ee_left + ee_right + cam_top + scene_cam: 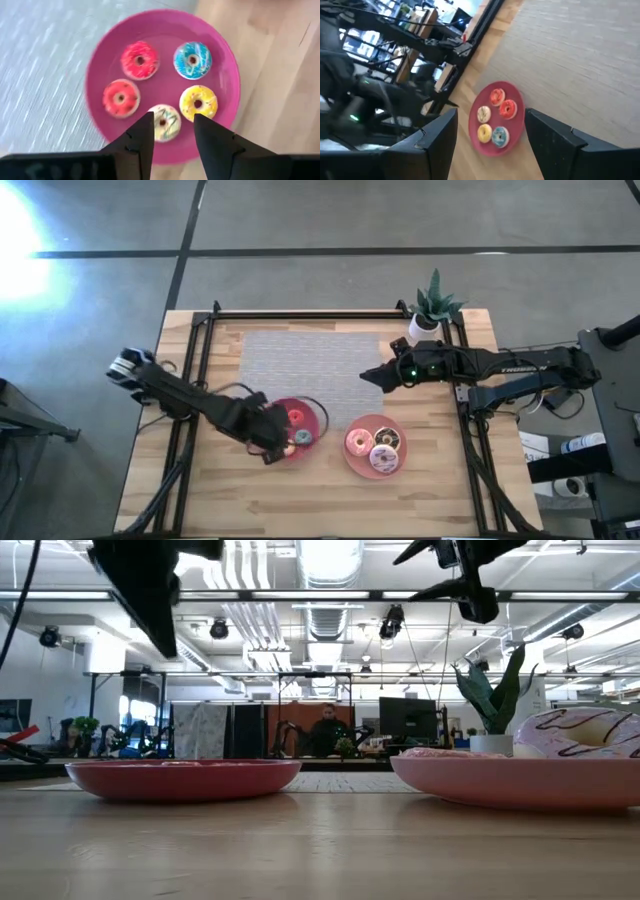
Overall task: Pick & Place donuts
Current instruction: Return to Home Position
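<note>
1. Five mini donuts lie flat on the dark pink plate, and none of them touches another. They are a blue one with pale streaks, a yellow one with small flecks, a white one with coloured sprinkles, a pinkish-red one and an orange-red one.
2. Seen from above, the dark pink plate sits just to the 9 o'clock side of the bench centre. Its 12 o'clock part lies over the grey mat.
3. A lighter pink plate lies just beside it at 4 o'clock and carries three larger donuts packed close together. A dark chocolate one is at 1 o'clock on this plate, a pink one at 9 o'clock and a white one with dark drizzle at 5 o'clock.
4. The left tool hangs over the dark pink plate's 8 o'clock rim. Its fingers are spread and it grips nothing.
5. The right tool is raised over the mat's edge, at 12 o'clock from the lighter plate. Its fingers are apart and empty.
6. White lettering runs along the right arm's forearm but is too small to read.
7. A potted plant stands at the bench's 1 o'clock corner.
</note>
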`<state>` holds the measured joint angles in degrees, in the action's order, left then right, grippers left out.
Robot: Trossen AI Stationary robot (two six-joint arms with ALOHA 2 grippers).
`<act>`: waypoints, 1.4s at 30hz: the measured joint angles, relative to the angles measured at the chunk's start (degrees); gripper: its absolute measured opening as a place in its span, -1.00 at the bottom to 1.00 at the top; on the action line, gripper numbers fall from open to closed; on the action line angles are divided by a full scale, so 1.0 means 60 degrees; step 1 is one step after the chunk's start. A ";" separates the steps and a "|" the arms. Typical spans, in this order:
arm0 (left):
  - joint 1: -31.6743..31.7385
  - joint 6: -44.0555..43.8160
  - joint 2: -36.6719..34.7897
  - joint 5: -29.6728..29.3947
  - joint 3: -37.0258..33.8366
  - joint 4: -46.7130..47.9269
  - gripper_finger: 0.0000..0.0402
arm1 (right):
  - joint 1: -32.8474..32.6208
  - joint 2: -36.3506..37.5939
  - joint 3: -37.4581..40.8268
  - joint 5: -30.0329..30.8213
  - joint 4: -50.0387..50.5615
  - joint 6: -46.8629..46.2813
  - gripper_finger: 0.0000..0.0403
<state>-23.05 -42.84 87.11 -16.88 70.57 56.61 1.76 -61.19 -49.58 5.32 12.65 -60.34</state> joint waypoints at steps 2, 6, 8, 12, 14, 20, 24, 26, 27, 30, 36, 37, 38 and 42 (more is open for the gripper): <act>0.0004 -0.0703 -0.0584 -0.0009 0.0000 0.0327 -0.44 | 0.0004 0.0136 0.0004 -0.0032 0.0093 -0.0062 0.10; -0.0036 -0.0953 -0.1706 -0.0015 -0.0042 0.0286 -0.44 | 0.0000 0.0542 0.0000 -0.1334 -0.0028 0.1789 0.10; -0.0005 -0.0945 -0.2251 -0.0070 -0.0081 0.0076 -0.44 | 0.0000 0.0754 0.0016 -0.1833 0.0098 0.2232 0.10; 0.0329 -0.0643 -0.3134 -0.0168 -0.0198 -0.0594 -0.44 | 0.0232 0.1231 0.0220 -0.1887 0.0471 0.2974 0.10; 0.0599 -0.0418 -0.3565 0.0226 -0.0509 -0.1379 -0.44 | 0.0459 0.1487 0.0498 -0.1891 0.0698 0.3275 0.10; 0.1629 0.0188 -0.4750 0.2477 -0.2419 -0.4622 -0.44 | 0.1258 0.2701 0.2099 -0.1955 0.0824 0.3409 0.10; 0.2095 -0.0003 -0.5508 0.3106 -0.4070 -0.6590 -0.44 | 0.1455 0.3837 0.3128 -0.1967 0.0787 0.3465 0.10; 0.2196 -0.0190 -0.5875 0.3126 -0.4942 -0.7544 -0.44 | 0.1459 0.4466 0.3508 -0.1963 0.0710 0.3589 0.10; 0.2215 -0.0206 -0.6057 0.3122 -0.5353 -0.8084 -0.44 | 0.1457 0.4797 0.3687 -0.1967 0.0696 0.3678 0.10; 0.2215 -0.0206 -0.6628 0.2904 -0.6542 -0.9602 -0.44 | 0.1440 0.5752 0.4096 -0.1970 0.0641 0.4085 0.10; 0.2282 -0.0055 -0.7797 0.2550 -0.8291 -1.1072 -0.44 | 0.1442 0.7385 0.4711 -0.1967 0.0625 0.4174 0.10; 0.2293 -0.0064 -0.7991 0.2550 -0.8488 -1.1080 -0.44 | 0.1443 0.7582 0.4829 -0.1936 0.0633 0.4235 0.10; 0.2315 -0.0089 -0.8185 0.2549 -0.8673 -1.1094 -0.44 | 0.1453 0.7785 0.4964 -0.1852 0.0656 0.4403 0.10; 0.2360 -0.0141 -0.8829 0.2549 -0.9263 -1.1063 -0.44 | 0.1461 0.8407 0.5478 -0.1223 0.0707 0.3460 0.10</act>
<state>-8.89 -43.69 34.13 -1.59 14.99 -9.77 10.52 -10.74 -16.71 -2.02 16.89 -39.58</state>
